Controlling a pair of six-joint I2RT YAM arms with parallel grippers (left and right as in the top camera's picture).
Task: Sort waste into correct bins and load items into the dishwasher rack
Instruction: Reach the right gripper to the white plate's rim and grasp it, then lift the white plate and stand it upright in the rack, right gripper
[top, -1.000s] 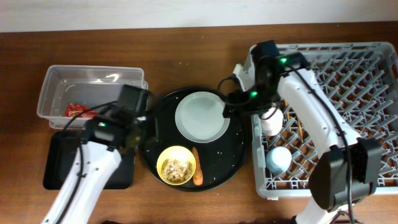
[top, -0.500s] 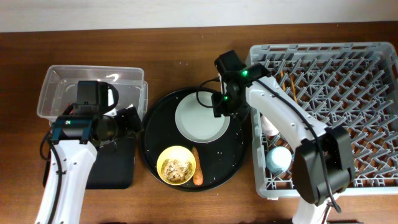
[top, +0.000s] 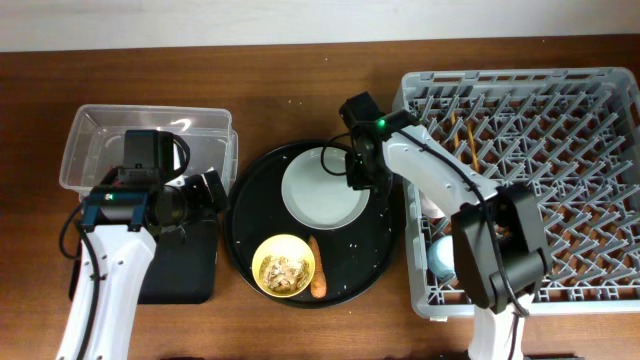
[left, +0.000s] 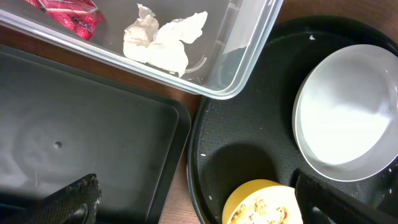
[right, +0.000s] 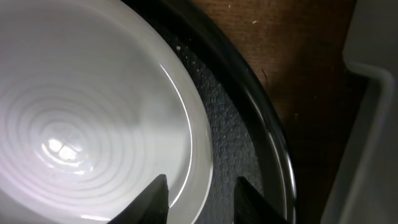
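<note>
The pale grey plate (top: 322, 187) lies on the round black tray (top: 380, 255). My right gripper (top: 358, 172) is at the plate's right rim. In the right wrist view its fingertips (right: 158, 199) straddle the plate (right: 81, 112) rim, still apart, with a gap on the outer side. My left gripper (left: 205, 208) hangs wide open and holds nothing, between the shallow black bin (left: 81, 143) and the yellow bowl (left: 261, 205) of scraps. The red wrapper (left: 68, 12) and white tissue (left: 161, 40) lie in the clear tub (left: 249, 56). A carrot piece (top: 317, 272) lies beside the bowl (top: 284, 266).
The big grey rack (top: 560, 190) fills the right side, with a blue cup (top: 447, 255) near its front left corner and chopsticks (top: 461, 133) further back. The clear tub (top: 90, 150) and black bin (top: 190, 270) sit at the left, close to the round tray.
My left gripper pulled back left from the round tray and opened wide. My right arm came down at the plate's right rim and its jaws narrowed.
</note>
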